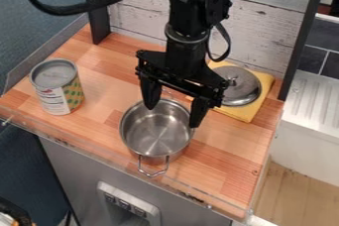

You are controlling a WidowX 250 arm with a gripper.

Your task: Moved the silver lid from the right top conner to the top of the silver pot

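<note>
The wood table (222,175) has its front edge closest; the black arm (186,22) hangs over it, and its gripper (173,117) is wide open and empty above the pot (156,140); a yellow cloth (244,114) lies near the back wall; a can (59,91) stands at the left; the silver lid (242,89) sits on the cloth; going too low here could bump the pot; a bad grip could make the lid slip or land crooked.
</note>
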